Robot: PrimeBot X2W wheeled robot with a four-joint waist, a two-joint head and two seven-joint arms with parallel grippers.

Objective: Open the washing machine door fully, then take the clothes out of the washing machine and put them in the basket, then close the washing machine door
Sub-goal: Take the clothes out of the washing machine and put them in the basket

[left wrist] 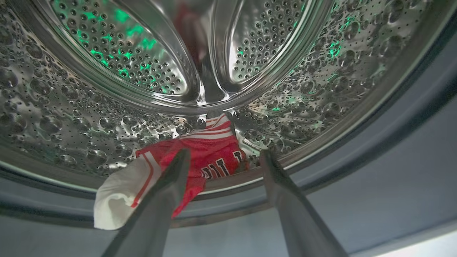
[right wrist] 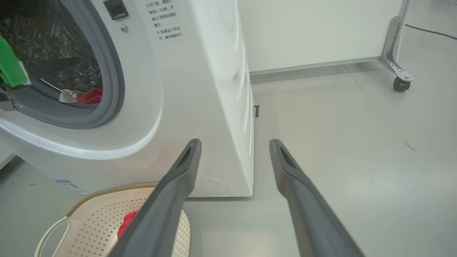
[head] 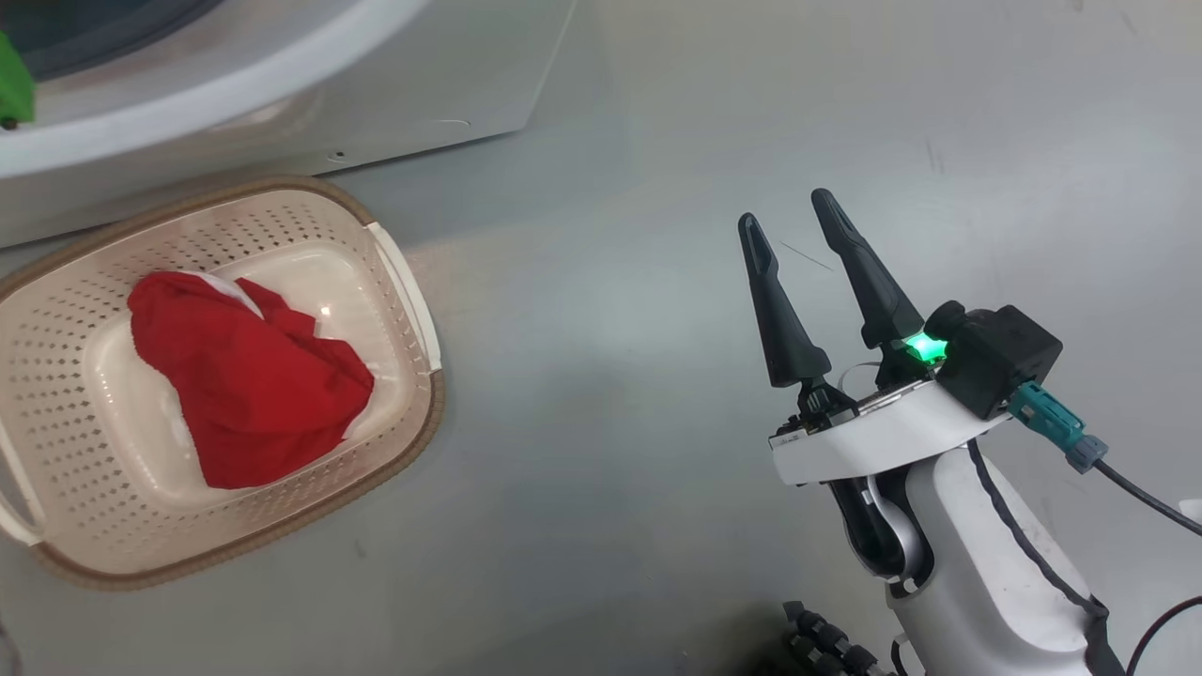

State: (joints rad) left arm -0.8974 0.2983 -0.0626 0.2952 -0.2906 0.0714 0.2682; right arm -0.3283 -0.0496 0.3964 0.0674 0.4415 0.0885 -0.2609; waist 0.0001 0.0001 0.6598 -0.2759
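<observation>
Now, the step in hand is taking the second garment out.

Far left: your left gripper [left wrist: 225, 152] sits at the mouth of the drum [left wrist: 71, 117], fingers spread wide with nothing between them. The jersey [left wrist: 214, 146] lies bunched at the drum's front lip, and a white corner hangs out over the gasket [left wrist: 375, 150]. One finger crosses the fabric in the left wrist view. It is blurred there, so you cannot tell whether it touches the cloth or hangs just above it.

Procedure, as judged from here:
- Shift so the thick red bunch lies between the fingers, not the thin white corner, which would likely slip.
- Push both tips down into the cloth before you pinch, and close fully.
- Lift clear of the lip first, then draw back, so the cloth does not drag on the gasket.

Middle: the basket [head: 437, 413] stands on the floor [head: 657, 141] just in front of the machine [head: 282, 84]. The plain red garment [head: 254, 376] already lies in it. Drop the jersey over the middle of the basket, well inside the rim.

Right: your right gripper [head: 785, 208] hovers over bare floor, well apart from the basket, fingers spread and empty. Hold it there, out of the left arm's path to the basket.
</observation>
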